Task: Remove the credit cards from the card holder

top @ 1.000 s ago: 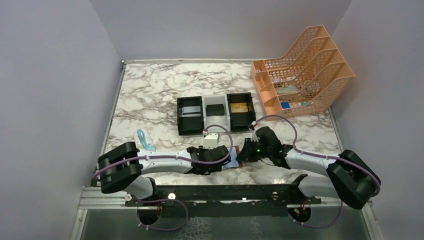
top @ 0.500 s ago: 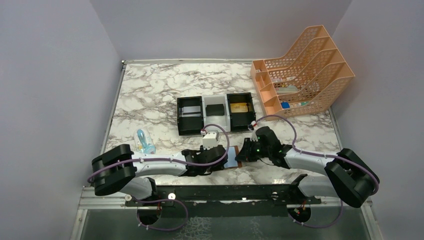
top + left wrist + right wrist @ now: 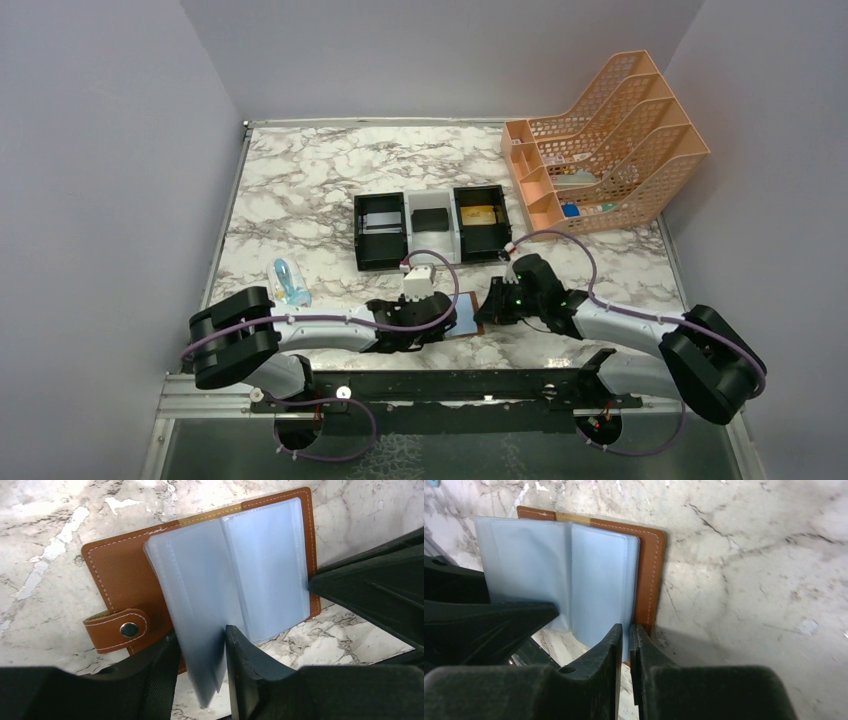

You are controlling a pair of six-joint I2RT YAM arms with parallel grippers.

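The card holder [image 3: 466, 320], brown leather with pale blue pockets, lies open on the marble near the front edge, between both grippers. My left gripper [image 3: 200, 645] is partly open around a raised leaf of its blue pockets [image 3: 200, 595]; the snap tab [image 3: 117, 629] lies beside the left finger. My right gripper [image 3: 626, 640] is shut on the holder's right edge [image 3: 649, 570], with a blue pocket between the fingers. No card shows in the pockets. A gold-tan credit card [image 3: 478, 214] lies in the tray's right compartment and a pale grey one [image 3: 380, 222] in its left compartment.
The black-and-white three-compartment tray [image 3: 431, 244] stands mid-table with a small black block [image 3: 431, 219] in its middle. An orange mesh file rack [image 3: 605, 140] is at the back right. A pale blue object [image 3: 290, 280] lies left of the arms.
My left gripper has shifted slightly and lifted a blue pocket leaf. The right gripper has kept its hold on the holder's edge and barely moved.
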